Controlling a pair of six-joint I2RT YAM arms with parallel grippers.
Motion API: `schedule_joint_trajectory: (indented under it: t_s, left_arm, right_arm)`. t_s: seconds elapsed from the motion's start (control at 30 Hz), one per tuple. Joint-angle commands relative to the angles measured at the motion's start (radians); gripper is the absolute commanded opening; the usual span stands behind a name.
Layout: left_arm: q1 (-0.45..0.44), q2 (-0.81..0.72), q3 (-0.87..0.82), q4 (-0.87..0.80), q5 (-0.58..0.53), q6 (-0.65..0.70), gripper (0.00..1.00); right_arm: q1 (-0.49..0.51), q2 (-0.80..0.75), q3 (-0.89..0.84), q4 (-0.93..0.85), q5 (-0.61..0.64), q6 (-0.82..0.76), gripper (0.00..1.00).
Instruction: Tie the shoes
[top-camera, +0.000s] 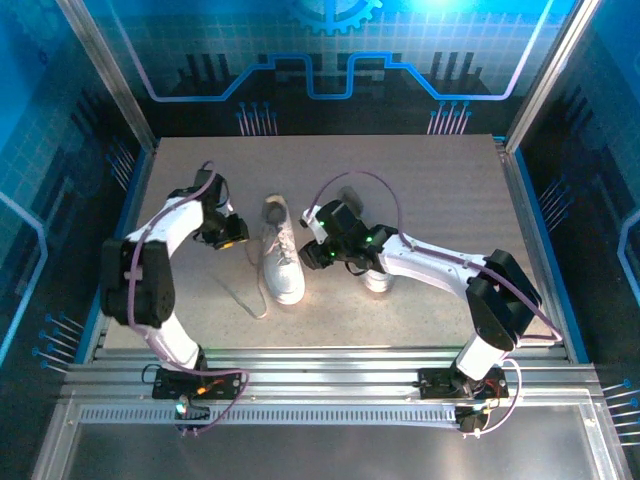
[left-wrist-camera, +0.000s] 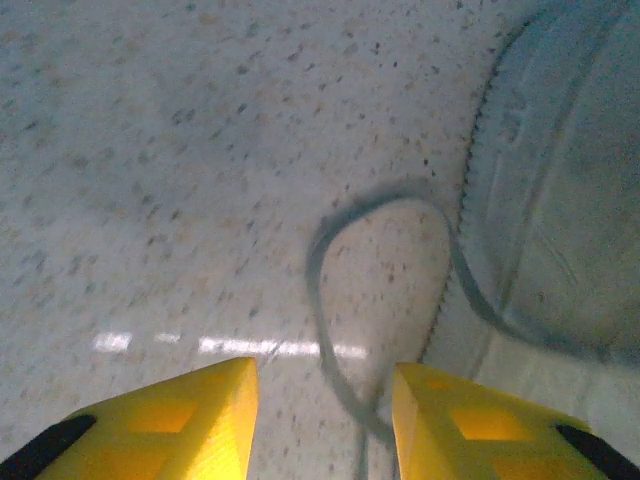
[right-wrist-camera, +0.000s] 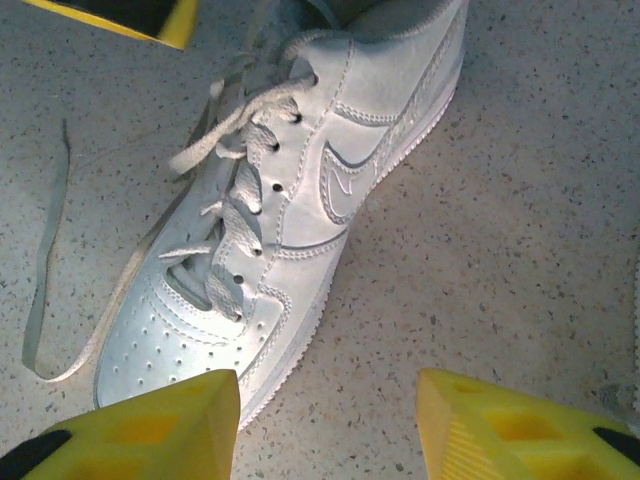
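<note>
- left gripper (left-wrist-camera: 325, 372): fingers partly apart and gripping nothing. A loose lace (left-wrist-camera: 395, 197) runs right between them and loops out ahead, with the shoe (left-wrist-camera: 570, 200) just ahead-right.
- right gripper (right-wrist-camera: 328, 385): fingers apart, empty. Same shoe ahead-left, toe close to one fingertip, heel pointing away.
- I'd say the left gripper's nearer the lace.

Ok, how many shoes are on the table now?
2. One sneaker lies in the centre, laces loose; the second sneaker sits to its right, mostly hidden under the right arm.
</note>
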Motion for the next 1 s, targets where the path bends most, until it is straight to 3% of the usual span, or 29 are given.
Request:
schedule_joint_trajectory:
  t_s: [0.0, 0.2, 0.4, 0.47, 0.53, 0.63, 0.97]
  left_arm:
    - [-0.048, 0.094, 0.099, -0.002, -0.087, 0.022, 0.41]
    - [-0.075, 0.244, 0.179, -0.028, -0.181, 0.025, 0.42]
    - [-0.075, 0.280, 0.142, -0.027, -0.203, 0.019, 0.41]
    - [-0.075, 0.266, 0.122, -0.020, -0.201, 0.020, 0.33]
    - [-0.074, 0.256, 0.110, -0.021, -0.202, 0.027, 0.19]
    - [-0.071, 0.214, 0.088, -0.025, -0.212, 0.033, 0.01]
    - [0.003, -0.168, -0.006, -0.025, -0.195, 0.076, 0.00]
  right_arm:
    - [0.006, -0.025, -0.012, -0.007, 0.021, 0.019, 0.49]
    - [0.000, -0.027, -0.008, -0.009, 0.046, 0.015, 0.49]
    - [-0.007, -0.040, -0.010, -0.004, 0.065, 0.011, 0.49]
    - [-0.010, -0.040, -0.009, -0.004, 0.067, 0.010, 0.49]
    - [-0.012, -0.042, -0.007, -0.004, 0.068, 0.008, 0.49]
    - [-0.016, -0.049, -0.004, -0.008, 0.069, 0.007, 0.49]
    - [-0.040, -0.102, -0.034, -0.017, 0.048, 0.019, 0.49]
